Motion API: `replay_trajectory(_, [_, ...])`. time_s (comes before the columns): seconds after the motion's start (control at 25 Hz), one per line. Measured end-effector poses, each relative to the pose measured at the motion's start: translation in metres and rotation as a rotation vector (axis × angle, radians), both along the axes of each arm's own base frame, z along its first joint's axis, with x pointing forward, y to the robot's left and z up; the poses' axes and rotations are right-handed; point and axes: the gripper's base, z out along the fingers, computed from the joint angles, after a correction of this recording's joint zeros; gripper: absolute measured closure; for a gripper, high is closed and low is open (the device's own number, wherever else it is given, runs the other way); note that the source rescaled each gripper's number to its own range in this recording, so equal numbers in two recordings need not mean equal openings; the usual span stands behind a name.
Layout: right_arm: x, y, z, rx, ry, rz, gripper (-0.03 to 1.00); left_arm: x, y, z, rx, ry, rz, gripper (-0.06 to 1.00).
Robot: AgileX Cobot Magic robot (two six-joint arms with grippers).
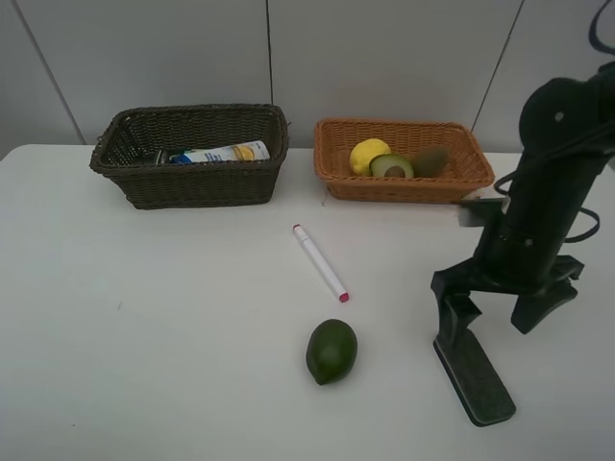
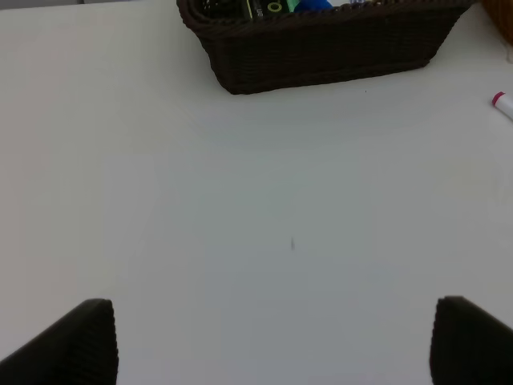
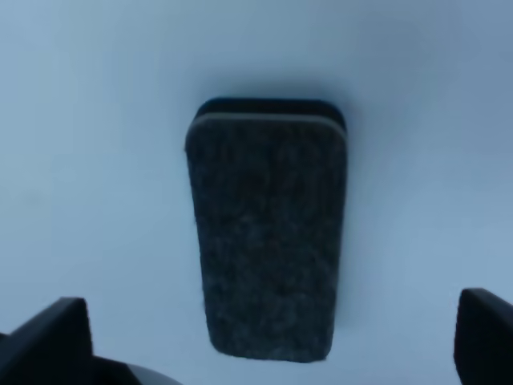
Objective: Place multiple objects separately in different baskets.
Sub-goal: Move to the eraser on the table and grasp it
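My right gripper [image 1: 495,312] hangs open just above the dark eraser block [image 1: 476,375], which lies flat on the table at the front right. In the right wrist view the eraser [image 3: 268,241] lies between the wide-apart fingertips [image 3: 48,341]. A whole green avocado [image 1: 332,351] and a pink-tipped white marker [image 1: 320,262] lie mid-table. The dark brown basket [image 1: 197,182] holds a blue-capped white bottle [image 1: 221,154]. Inside the orange basket [image 1: 404,187] are a lemon [image 1: 369,156], a halved avocado [image 1: 391,166] and a kiwi [image 1: 430,161]. My left gripper [image 2: 272,345] is open over bare table.
Both baskets stand side by side at the back, near the wall. The left wrist view shows the dark basket [image 2: 321,56] ahead, with a green-labelled item [image 2: 248,8] inside, and the marker's pink tip [image 2: 502,104] at the edge.
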Motion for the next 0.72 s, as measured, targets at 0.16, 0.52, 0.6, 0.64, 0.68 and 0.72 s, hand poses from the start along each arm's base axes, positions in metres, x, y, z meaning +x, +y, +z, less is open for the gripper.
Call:
replay_trajectory(0.16, [-0.016,0.005,-0.018,0.016,-0.028,0.022,-0.02,0.000,0.000,0.000,0.000,0.000,0.000,-0.05])
replay_trajectory(0.52, [-0.022,0.005,-0.038,0.050,-0.111,-0.005,-0.02,0.000,0.000,0.000,0.000,0.000,0.000,-0.05])
replay_trajectory(0.6, [-0.021,0.005,-0.043,0.046,-0.106,-0.006,-0.02,0.000,0.000,0.000,0.000,0.000,0.000,-0.05])
replay_trajectory(0.64, [-0.021,0.005,-0.045,0.045,-0.105,-0.006,-0.01,0.000,0.000,0.000,0.000,0.000,0.000,-0.05])
replay_trajectory(0.68, [-0.021,0.005,-0.047,0.044,-0.105,-0.007,0.01,0.000,0.000,0.000,0.000,0.000,0.000,-0.05])
replay_trajectory(0.72, [-0.020,0.005,-0.048,0.041,-0.102,-0.005,0.03,0.000,0.000,0.000,0.000,0.000,0.000,-0.05])
